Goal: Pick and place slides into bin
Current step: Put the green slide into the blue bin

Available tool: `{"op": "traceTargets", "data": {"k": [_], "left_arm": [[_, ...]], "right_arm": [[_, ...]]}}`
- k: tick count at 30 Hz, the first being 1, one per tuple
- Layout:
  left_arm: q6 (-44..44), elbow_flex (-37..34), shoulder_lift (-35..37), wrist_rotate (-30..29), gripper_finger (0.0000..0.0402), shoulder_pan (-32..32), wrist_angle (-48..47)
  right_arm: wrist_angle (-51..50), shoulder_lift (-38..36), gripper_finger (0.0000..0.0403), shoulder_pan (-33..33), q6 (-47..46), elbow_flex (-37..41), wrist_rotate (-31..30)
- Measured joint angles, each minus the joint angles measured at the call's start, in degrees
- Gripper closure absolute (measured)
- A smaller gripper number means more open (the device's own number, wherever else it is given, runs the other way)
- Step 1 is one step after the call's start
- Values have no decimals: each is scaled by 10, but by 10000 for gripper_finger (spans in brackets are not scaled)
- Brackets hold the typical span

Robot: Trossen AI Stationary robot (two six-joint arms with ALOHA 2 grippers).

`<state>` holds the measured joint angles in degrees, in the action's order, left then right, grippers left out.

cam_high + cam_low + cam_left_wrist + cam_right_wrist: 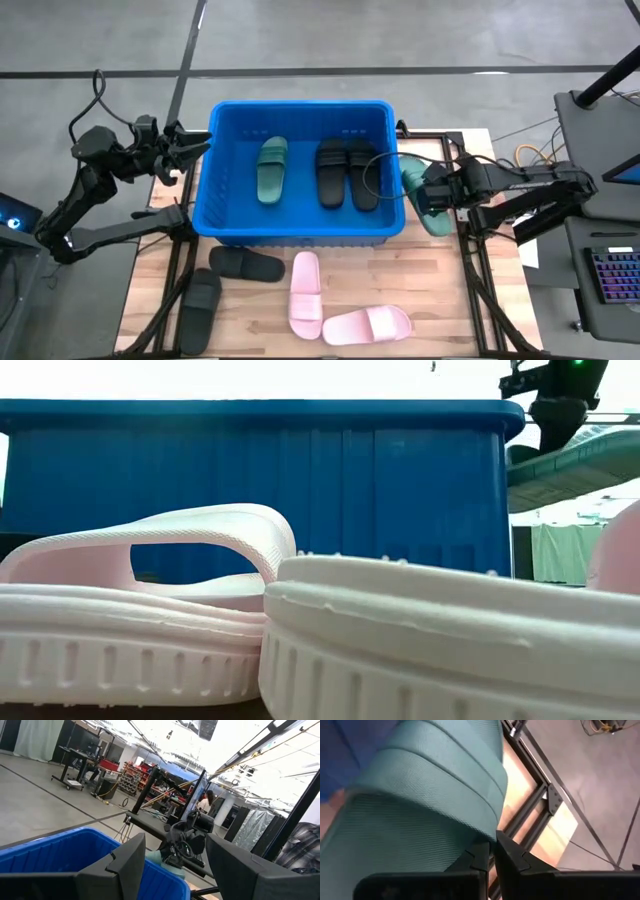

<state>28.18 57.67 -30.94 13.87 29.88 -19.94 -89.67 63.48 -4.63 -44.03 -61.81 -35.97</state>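
Observation:
The blue bin (pixel 300 228) stands mid-table and holds one dark green slide (pixel 271 168) and two black slides (pixel 346 172). My right gripper (pixel 432 192) is shut on a second dark green slide (pixel 418 198) just outside the bin's right wall; the low view shows this slide (pixel 572 460) raised to rim height. My left gripper (pixel 196 150) hangs open and empty over the bin's far left corner. Two black slides (pixel 245 264) and two pale pink slides (pixel 305 292) lie flat on the table in front of the bin. My right gripper pinches the green slide at its side edge (pixel 481 839), close to where the wide strap (pixel 435 785) comes down to the sole. The fingers (pixel 512 857) slant down from the table's right and hide the exact spot. The slide hangs clear of the table.
Dark frame rails (pixel 470 270) run along the table's right side beside the held slide. A pink slide (pixel 430 640) lies right in front of the low camera. Bare wood (pixel 440 300) shows at the near right.

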Motion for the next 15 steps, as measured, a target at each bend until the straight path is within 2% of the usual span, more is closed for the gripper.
{"op": "traceTargets", "data": {"k": [7,15], "left_arm": [[0,0,0,0,208,0,0],[0,0,0,0,208,0,0]], "right_arm": [[-2,-37,394,28,6,9,-3],[-3,-73,394,30,6,-18,-15]]}}
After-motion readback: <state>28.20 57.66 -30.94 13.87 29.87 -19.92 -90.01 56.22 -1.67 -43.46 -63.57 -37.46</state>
